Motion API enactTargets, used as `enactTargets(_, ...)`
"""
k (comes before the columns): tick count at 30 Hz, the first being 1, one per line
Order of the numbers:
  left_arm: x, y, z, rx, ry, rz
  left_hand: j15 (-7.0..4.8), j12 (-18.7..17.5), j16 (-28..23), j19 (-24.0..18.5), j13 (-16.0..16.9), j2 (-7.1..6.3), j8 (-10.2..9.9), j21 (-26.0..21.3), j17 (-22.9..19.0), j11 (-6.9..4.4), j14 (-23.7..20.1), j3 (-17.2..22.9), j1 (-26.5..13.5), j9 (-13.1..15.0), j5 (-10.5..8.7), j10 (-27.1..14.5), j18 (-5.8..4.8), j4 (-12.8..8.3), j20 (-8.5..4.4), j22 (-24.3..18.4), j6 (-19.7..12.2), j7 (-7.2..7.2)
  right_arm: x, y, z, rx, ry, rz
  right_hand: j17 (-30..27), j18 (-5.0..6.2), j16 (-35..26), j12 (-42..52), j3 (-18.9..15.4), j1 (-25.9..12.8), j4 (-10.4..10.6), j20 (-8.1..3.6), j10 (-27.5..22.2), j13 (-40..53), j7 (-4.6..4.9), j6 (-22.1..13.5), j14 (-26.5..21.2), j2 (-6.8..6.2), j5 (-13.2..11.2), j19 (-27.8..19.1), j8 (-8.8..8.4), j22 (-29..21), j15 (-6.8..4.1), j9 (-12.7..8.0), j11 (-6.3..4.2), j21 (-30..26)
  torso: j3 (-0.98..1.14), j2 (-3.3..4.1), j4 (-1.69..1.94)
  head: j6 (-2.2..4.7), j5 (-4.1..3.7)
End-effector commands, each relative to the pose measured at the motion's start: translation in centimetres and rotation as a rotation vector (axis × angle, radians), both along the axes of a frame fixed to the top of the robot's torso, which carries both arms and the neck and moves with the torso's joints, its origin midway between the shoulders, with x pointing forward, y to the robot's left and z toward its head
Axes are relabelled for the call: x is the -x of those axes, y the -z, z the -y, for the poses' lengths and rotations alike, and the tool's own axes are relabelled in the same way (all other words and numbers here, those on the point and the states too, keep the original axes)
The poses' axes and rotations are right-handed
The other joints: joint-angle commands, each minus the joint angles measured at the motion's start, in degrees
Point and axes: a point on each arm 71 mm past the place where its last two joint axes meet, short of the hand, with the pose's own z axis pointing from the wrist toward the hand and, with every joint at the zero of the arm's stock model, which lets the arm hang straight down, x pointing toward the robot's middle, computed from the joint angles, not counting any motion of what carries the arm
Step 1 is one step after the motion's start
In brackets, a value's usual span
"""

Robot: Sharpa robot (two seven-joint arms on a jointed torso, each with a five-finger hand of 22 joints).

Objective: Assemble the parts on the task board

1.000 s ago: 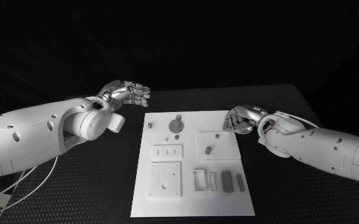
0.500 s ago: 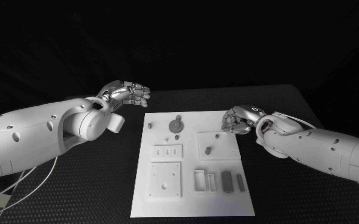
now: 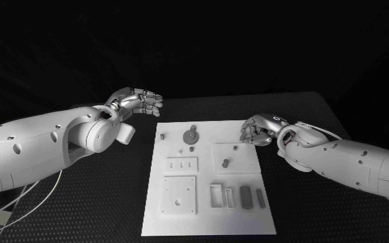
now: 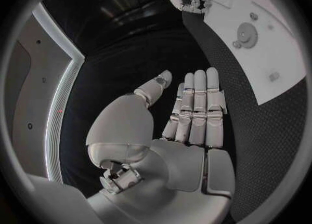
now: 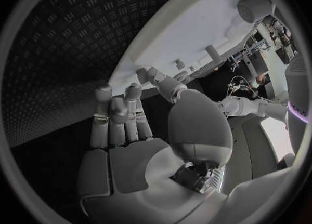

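Note:
The white task board (image 3: 207,220) lies in the middle of the black table. Grey parts sit on it: a round gear (image 3: 190,136) near its far edge, a small peg (image 3: 163,135) and several dark blocks (image 3: 245,196) near the front right. My left hand (image 3: 139,101) hovers off the board's far left corner, holding nothing. In the left wrist view its fingers (image 4: 195,104) are straight and side by side, with the board (image 4: 273,73) and gear (image 4: 247,34) beyond. My right hand (image 3: 258,129) hangs over the board's far right corner with loosely bent fingers (image 5: 117,115) and nothing in them.
On the board are also a three-slot plate (image 3: 181,165), a square plate with holes (image 3: 178,194), a raised square (image 3: 236,158) and an open frame (image 3: 216,194). Bare black table (image 3: 324,220) surrounds the board on every side.
My right hand has edged slightly leftward over the board's far right corner. The left hand and the parts have stayed where they were.

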Motion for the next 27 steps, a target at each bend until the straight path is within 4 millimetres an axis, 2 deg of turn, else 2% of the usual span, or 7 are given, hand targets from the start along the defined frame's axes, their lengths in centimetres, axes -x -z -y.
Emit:
enactTargets(1,0.03,-0.1,0.19,0.004,0.018,0.003,-0.09,-0.3,-0.3,0.1,0.1,0.16,0.0,-0.3,0.1,0.21,0.3,-0.3,-0.4,-0.1,-0.18,0.1,0.96,0.1,-0.35,0.1,0.0,0.07,0.1,-0.03,-0.13,0.03,0.005,0.02,0.1,0.7,0.0,0.2,-0.6,-1.1,0.5,0.07,-0.4,0.1,1.68,-1.4,-0.1,-1.1,0.2,-0.5,0.1,0.9,0.34,0.0,0.22,-0.2,0.04,-0.03,-0.06,-0.06,-0.01)
enactTargets(4,0.04,-0.1,0.19,0.004,0.019,0.003,-0.09,-0.3,-0.3,0.1,0.1,0.16,0.0,-0.3,0.1,0.22,0.3,-0.3,-0.4,-0.1,-0.18,0.1,0.96,0.1,-0.35,0.1,0.0,0.07,0.16,-0.08,-0.18,0.036,0.014,0.026,0.1,0.7,0.0,0.3,-1.3,-2.6,1.2,0.15,-0.4,0.1,1.6,-1.1,-0.1,-2.23,0.2,-0.4,0.27,0.9,0.28,0.1,0.14,-0.2,0.03,0.0,-0.05,-0.23,0.07)
enactTargets(7,0.04,-0.09,0.2,0.004,0.02,0.003,-0.08,-0.3,-0.3,0.1,0.1,0.15,0.0,-0.3,0.1,0.22,0.3,-0.3,-0.4,-0.1,-0.18,0.1,0.96,0.1,-0.35,0.1,0.0,0.08,0.19,-0.12,-0.2,0.039,0.027,0.031,0.2,0.7,0.1,0.4,-3.1,-5.3,2.0,0.19,-0.5,0.1,1.52,-1.1,-0.1,-3.13,0.2,-0.5,0.36,0.9,0.21,0.2,0.09,-0.2,0.04,0.01,-0.03,-0.06,0.0)
enactTargets(9,0.04,-0.09,0.22,0.004,0.021,0.003,-0.08,-0.4,-0.3,0.1,0.1,0.15,0.0,-0.3,0.1,0.22,0.3,-0.3,-0.4,-0.1,-0.19,0.1,0.96,0.1,-0.34,0.1,0.0,0.08,0.25,-0.18,-0.23,0.042,0.028,0.037,0.1,0.7,0.1,0.3,-4.9,-6.8,1.9,0.09,-0.7,0.1,1.52,-1.3,-0.3,-3.19,0.2,-0.7,0.28,0.9,0.18,0.2,0.07,-0.2,0.02,-0.03,-0.02,0.0,-0.09)
enactTargets(17,0.04,-0.08,0.17,0.004,0.02,0.002,-0.08,-0.4,-0.4,0.1,0.1,0.13,0.0,-0.3,0.2,0.23,0.3,-0.3,-0.4,-0.1,-0.19,0.1,0.96,0.1,-0.34,0.1,0.0,0.09,0.33,-0.29,-0.27,0.057,0.049,0.055,0.2,0.7,0.1,0.5,-7.1,-8.7,2.1,-0.24,-0.7,0.1,1.29,-0.7,-0.4,-3.44,0.2,-0.8,0.71,0.8,-0.01,0.5,-0.17,-0.4,0.02,-0.01,0.01,-0.09,-0.14)
enactTargets(27,0.05,-0.06,0.23,0.005,0.025,-0.001,-0.07,-0.4,-0.4,0.1,0.1,0.14,0.0,-0.3,0.2,0.24,0.3,-0.3,-0.5,-0.1,-0.19,0.1,0.95,0.1,-0.33,0.1,0.0,0.1,0.26,-0.39,-0.13,0.096,0.107,0.097,0.1,0.7,0.4,2.5,-8.3,-9.6,2.6,-1.02,0.4,1.0,-0.88,4.7,0.6,-3.43,0.2,0.1,4.33,0.8,-1.89,3.3,-2.19,-0.4,-0.01,-0.01,0.03,-0.07,-0.07)
